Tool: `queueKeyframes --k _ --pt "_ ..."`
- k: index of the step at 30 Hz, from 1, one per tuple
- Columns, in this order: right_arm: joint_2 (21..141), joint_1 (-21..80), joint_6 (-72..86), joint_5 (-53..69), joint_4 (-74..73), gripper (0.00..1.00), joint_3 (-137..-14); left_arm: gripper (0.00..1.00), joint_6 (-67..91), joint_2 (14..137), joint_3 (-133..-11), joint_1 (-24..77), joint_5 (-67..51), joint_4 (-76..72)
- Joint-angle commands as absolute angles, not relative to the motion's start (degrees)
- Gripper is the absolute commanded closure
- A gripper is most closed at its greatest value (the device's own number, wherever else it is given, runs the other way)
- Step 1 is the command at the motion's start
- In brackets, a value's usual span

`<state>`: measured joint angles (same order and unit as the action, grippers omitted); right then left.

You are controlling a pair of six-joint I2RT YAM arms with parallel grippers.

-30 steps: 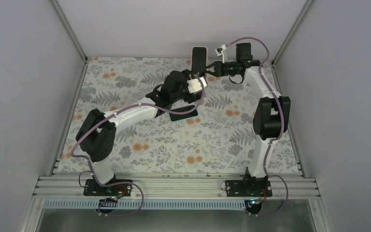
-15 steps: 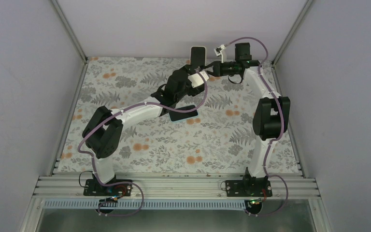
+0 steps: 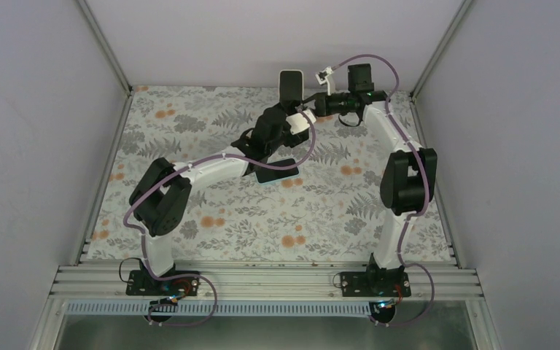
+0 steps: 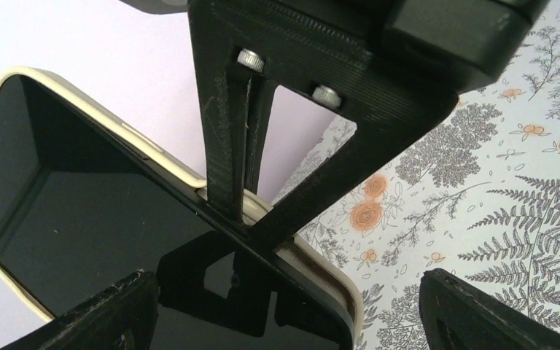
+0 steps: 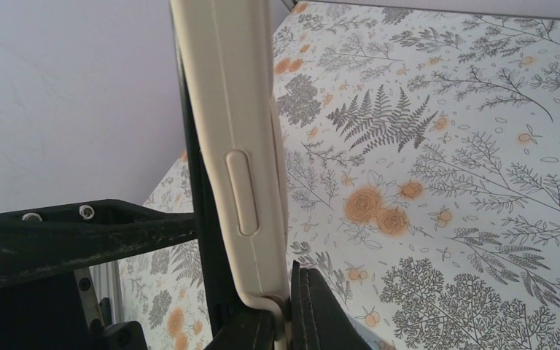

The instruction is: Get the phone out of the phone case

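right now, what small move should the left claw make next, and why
Probably ease the left claw forward and close it on the cased phone. It stands open facing the screen, while the right claw is shut on the cream case's edge, holding the phone above the table.

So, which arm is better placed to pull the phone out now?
Left, probably. The right gripper is shut on the phone case, holding it upright; the left gripper is open and close to the phone.

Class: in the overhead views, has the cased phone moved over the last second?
Yes. The cased phone has shifted slightly left, farther from the right corner post.
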<state>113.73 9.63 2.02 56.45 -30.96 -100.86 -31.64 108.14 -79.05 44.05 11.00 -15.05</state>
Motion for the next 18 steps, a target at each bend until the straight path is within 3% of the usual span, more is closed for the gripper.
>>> queueKeyframes --k 1,18 --pt "109.7 9.7 2.0 59.5 -28.4 0.97 -100.7 0.11 -30.7 105.5 -78.1 43.7 11.1 -17.5" --pt "109.2 10.6 0.3 59.4 -30.4 0.97 -101.0 0.13 -32.6 105.4 -77.7 42.8 12.9 -17.6"
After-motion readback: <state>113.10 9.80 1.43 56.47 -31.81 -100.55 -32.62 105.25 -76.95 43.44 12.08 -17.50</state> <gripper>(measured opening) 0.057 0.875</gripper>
